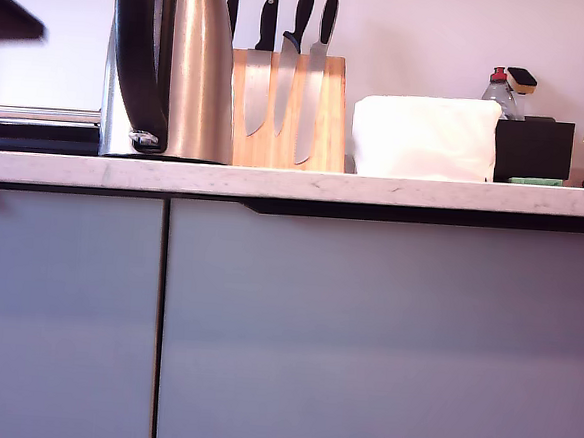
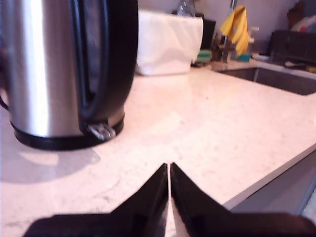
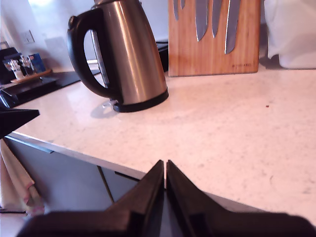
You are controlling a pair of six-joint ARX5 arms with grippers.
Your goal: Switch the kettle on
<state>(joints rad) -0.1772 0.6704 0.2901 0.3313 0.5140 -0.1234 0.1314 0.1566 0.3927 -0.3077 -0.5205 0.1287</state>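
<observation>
Exterior view, tapered brushed-steel kettle (image 1: 187,71) (curved black handle), wooden knife block (image 1: 289,114)

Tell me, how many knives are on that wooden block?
4, side by side on the knife block beside the kettle: first knife, second knife, third knife, fourth knife. The kettle covers the first knife's blade and might hide more.

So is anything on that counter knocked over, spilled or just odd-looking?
Nothing stands out. The kettle stands upright on the counter, the knife block holds its knives neatly, and no spill shows on the worktop.
</observation>
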